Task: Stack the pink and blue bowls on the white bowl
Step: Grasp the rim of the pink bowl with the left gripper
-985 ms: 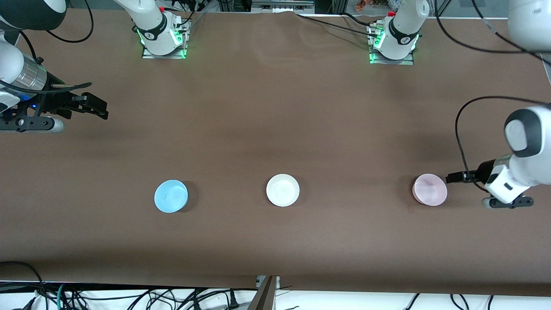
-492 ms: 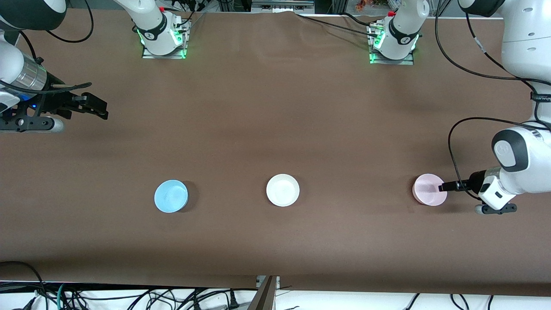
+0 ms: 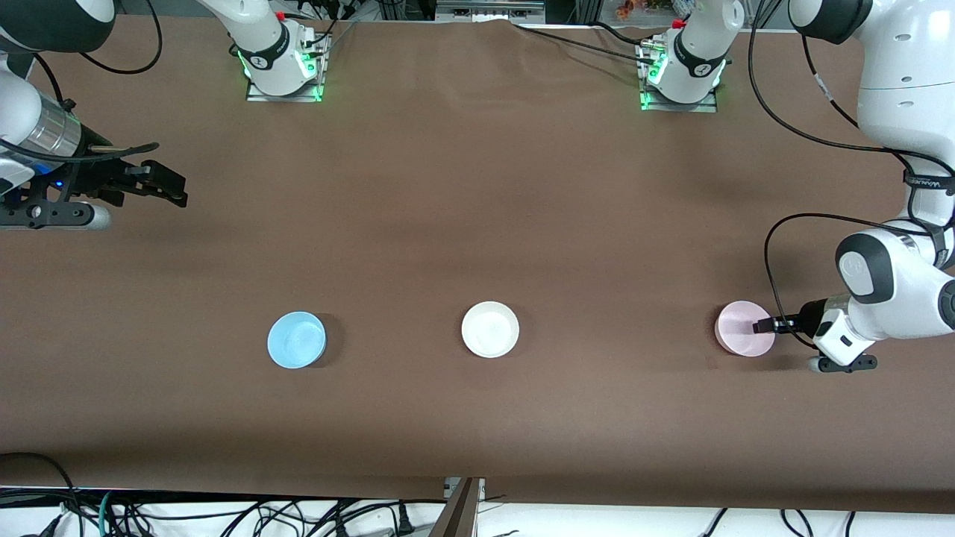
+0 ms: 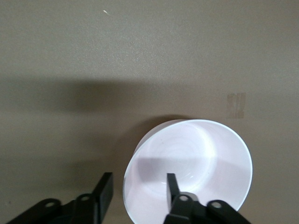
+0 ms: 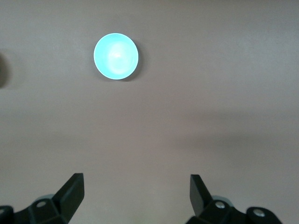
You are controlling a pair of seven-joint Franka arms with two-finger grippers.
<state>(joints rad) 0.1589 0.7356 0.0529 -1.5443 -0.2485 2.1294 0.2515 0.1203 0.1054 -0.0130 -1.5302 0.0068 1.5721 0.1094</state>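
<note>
The right gripper (image 3: 175,190) waits with fingers spread wide over the bare brown table (image 3: 477,186). Three round, glossy, shallow bowls stand in a row, well apart: blue bowl (image 3: 297,340), white bowl (image 3: 490,330), pink bowl (image 3: 744,328). The left gripper (image 3: 762,326) straddles the pink bowl's rim, one finger inside, one outside, half closed.

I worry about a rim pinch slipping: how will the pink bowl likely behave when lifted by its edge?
The pink bowl looks rigid and glossy, so probably slippery under the left pincer, whose fingers straddle its rim, one inside, one outside. Held at one edge, it may tilt or swing. It seems small and shallow, likely light; if ceramic, a drop could chip it.
</note>
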